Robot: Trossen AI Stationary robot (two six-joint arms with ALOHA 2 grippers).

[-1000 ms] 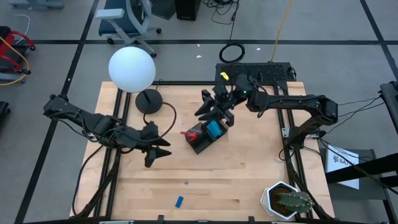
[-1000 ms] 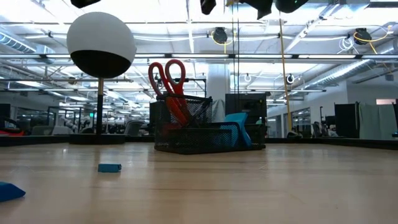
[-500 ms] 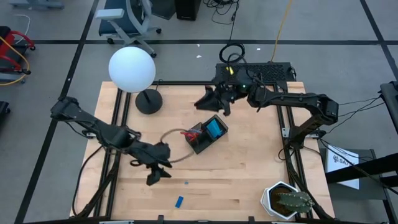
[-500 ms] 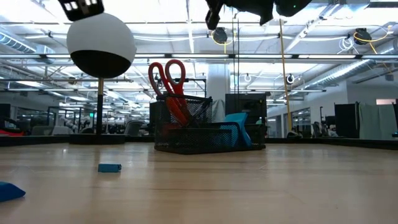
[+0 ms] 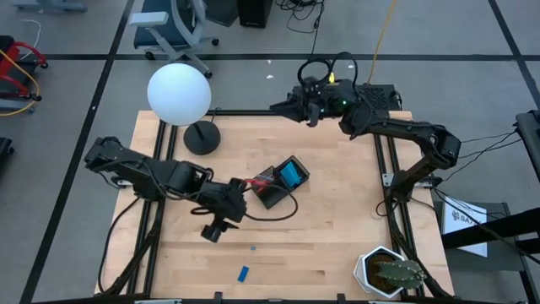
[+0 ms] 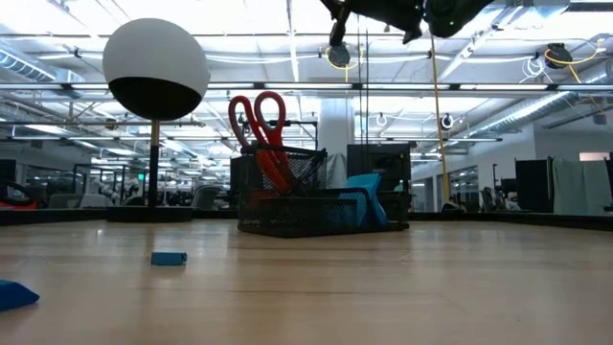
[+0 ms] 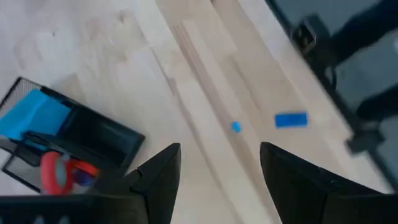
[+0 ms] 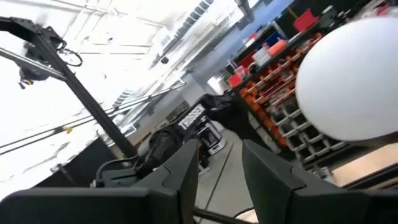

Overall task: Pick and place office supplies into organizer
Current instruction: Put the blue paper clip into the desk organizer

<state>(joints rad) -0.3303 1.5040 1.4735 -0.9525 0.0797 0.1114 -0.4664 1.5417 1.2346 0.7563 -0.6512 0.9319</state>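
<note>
The black mesh organizer (image 5: 278,181) stands mid-table with the red-handled scissors (image 6: 259,120) upright in it and the blue notepad (image 5: 293,175) leaning in another compartment. A blue eraser (image 5: 243,273) lies flat near the table's near edge, with a tiny blue piece (image 5: 253,248) just beyond it. My left gripper (image 5: 213,230) hovers open to the organizer's near left, tilted down; its wrist view shows the eraser (image 7: 290,119) ahead and the organizer (image 7: 68,143) to one side. My right gripper (image 5: 283,107) is raised at the far edge, open and empty, pointing up past the lamp globe (image 8: 348,81).
A lamp with a white globe (image 5: 179,93) and a round black base (image 5: 202,137) stands at the far left. A potted cactus (image 5: 390,272) sits at the near right corner. A dark cable (image 5: 278,211) loops from my left arm above the table. Bare wood lies between the organizer and the eraser.
My left gripper has swung toward the table's right and near edge, closer to the organizer, rolling and tipping downward; its cable loop has trailed along. My right gripper has drawn back from over the organizer toward the far edge and tipped upward.
</note>
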